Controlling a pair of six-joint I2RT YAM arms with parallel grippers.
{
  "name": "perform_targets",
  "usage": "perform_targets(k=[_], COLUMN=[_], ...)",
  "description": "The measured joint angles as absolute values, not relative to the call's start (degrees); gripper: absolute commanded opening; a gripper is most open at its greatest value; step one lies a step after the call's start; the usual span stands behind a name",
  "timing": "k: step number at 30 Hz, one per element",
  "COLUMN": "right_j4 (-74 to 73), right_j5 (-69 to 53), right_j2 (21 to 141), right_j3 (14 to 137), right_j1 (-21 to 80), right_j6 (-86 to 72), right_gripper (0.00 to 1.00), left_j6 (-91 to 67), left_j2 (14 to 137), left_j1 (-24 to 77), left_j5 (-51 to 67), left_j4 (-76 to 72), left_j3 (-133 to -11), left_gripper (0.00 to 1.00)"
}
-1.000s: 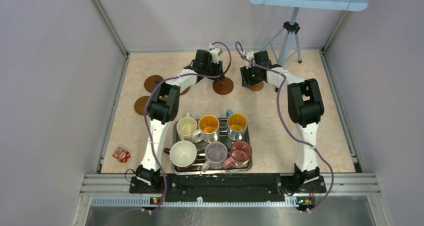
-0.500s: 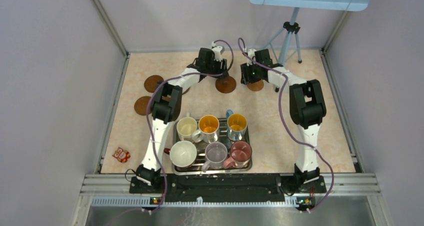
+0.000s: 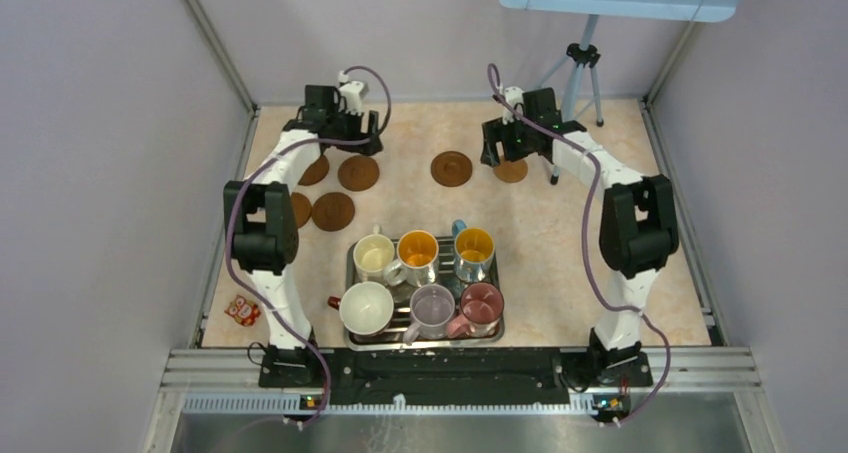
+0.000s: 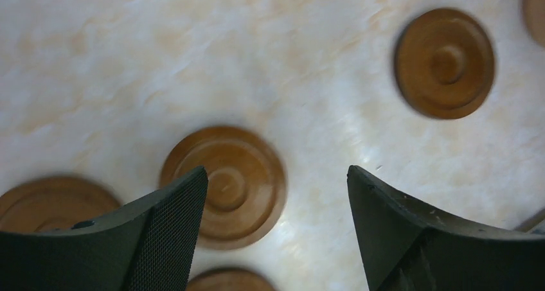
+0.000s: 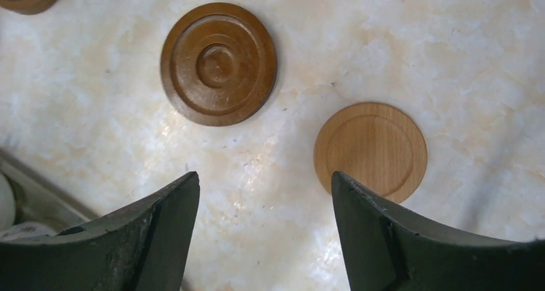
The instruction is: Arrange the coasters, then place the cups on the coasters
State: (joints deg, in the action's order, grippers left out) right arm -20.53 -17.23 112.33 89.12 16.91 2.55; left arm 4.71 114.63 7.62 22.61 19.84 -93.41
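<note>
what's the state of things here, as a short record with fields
dark coasters: five, flat on the table; four grouped far left, one far centre
tan coaster: flat on the table, just right of the centre dark one, not touching it
cups: six, all in the tray, none on a coaster
left gripper: open, empty, above the left group
right gripper: open, empty, above the table beside the tan coaster
</note>
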Motion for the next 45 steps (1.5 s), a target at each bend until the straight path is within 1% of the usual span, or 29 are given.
perform_targets(k=[4, 9, 15, 24, 33, 36, 45], right_j4=[-22.85, -25.82, -29.43, -30.98, -30.92, -30.94, -30.81], right_j5=[-20.27, -24.27, -24.53, -26.04, -26.28, -26.28, -26.22], right_j2=[107.24, 103.77, 99.24, 92.23, 90.04, 88.71, 87.37], right_j3=[86.85, 83.85, 79.09, 74.5, 70.06, 68.86, 68.62], right_j1=[15.77, 12.32, 8.19, 8.23, 7.6, 7.22, 7.03], right_j6=[3.57, 4.01, 4.01, 6.02, 7.33, 7.42, 7.46], right_gripper=[0.77, 0.77, 0.78, 0.79, 0.79, 0.79, 0.79], left_j6=[8.21, 9.02, 8.01, 7.44, 7.01, 6.66, 4.36], left_j2=[112.33, 114.1, 116.79, 118.26, 120.95, 121.64, 122.43], left_j1=[3.14, 2.61, 1.5, 0.43, 0.4, 0.56, 4.67], left_j5=[20.45, 18.46, 15.99, 12.45, 14.59, 14.76, 14.39], left_j4=[22.44, 24.73, 24.86, 23.22, 19.49, 18.09, 15.18], left_j3=[-90.17, -88.05, -87.94, -86.63, -87.5, -87.96, -88.29], left_gripper=[0.81, 0.73, 0.7, 0.66, 0.49, 0.46, 0.45])
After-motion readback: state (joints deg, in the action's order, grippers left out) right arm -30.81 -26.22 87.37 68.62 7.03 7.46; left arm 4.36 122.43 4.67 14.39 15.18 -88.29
